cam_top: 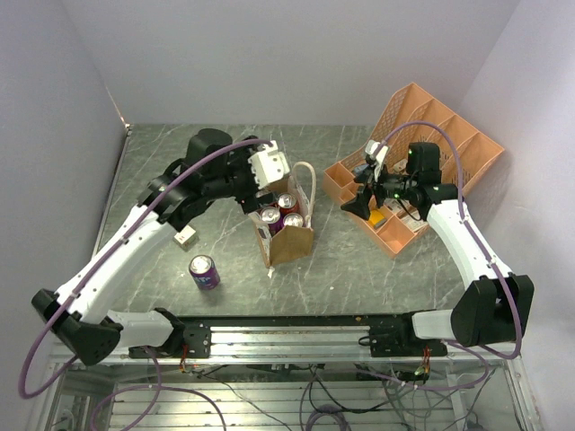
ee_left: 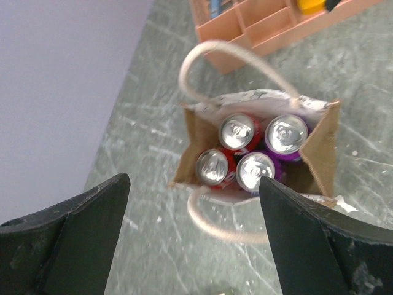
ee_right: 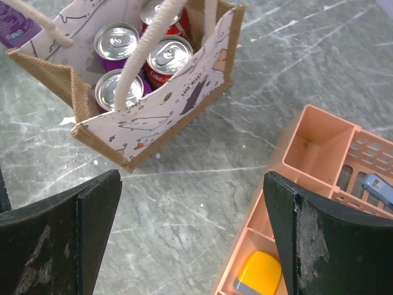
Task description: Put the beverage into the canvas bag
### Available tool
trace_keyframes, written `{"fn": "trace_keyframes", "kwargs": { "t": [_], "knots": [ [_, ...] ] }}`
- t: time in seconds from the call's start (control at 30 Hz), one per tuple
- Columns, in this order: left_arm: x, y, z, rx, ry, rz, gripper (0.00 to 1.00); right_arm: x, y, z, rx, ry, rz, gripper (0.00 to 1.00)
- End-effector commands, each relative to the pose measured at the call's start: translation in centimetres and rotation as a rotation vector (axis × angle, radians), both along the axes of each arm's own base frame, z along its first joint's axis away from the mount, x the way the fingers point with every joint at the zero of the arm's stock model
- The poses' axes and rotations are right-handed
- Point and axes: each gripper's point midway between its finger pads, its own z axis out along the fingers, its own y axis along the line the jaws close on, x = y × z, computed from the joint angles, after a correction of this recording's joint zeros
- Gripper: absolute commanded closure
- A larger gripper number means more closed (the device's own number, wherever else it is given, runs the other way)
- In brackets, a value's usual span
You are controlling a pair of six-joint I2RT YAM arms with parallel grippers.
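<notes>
Four soda cans (ee_left: 238,132), two red and two purple, stood upright inside the canvas bag (cam_top: 292,241) near the middle of the counter (cam_top: 359,260). One more purple can (cam_top: 205,271) stood toward the near edge, left of the bag and apart from it. The left gripper (ee_left: 193,181) hung above the bag's open mouth, fingers spread and empty. The right gripper (ee_right: 191,177), likewise parted, hovered beside the orange organizer (cam_top: 449,135) by the far right corner.

Lab: white-walled robot test table (cam_top: 377,269)
</notes>
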Motion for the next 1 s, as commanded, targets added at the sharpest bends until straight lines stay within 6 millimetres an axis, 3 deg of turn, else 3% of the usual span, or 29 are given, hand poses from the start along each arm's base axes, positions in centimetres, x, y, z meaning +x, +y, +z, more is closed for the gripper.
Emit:
{"fn": "trace_keyframes", "kwargs": {
  "t": [0.0, 0.13, 0.27, 0.47, 0.63, 0.97],
  "knots": [
    [1.5, 5.0, 1.4, -0.053, -0.029, 0.256, 0.04, 0.8, -0.7, 0.3, 0.021, 0.005, -0.057, 0.0],
    [0.6, 8.8, 0.8, -0.044, 0.028, 0.361, 0.04, 1.4, -1.3, 0.7, 0.027, -0.017, -0.113, 0.0],
    [-1.3, 12.2, -1.0, 0.049, 0.095, 0.462, 0.04, 2.6, -2.3, 1.3, 0.048, -0.005, -0.201, 0.0],
    [-5.1, 15.6, -3.6, 0.122, 0.207, 0.518, 0.04, 3.0, -2.9, 1.8, 0.049, -0.017, -0.244, 0.0],
    [-7.8, 17.0, -7.3, 0.193, 0.302, 0.513, 0.04, 2.6, -2.7, 2.2, 0.055, -0.033, -0.227, 0.0],
    [-12.3, 17.7, -15.1, 0.422, 0.544, 0.337, 0.04, 2.5, -3.0, 1.9, 0.039, -0.056, -0.223, 0.0]
  ]
}}
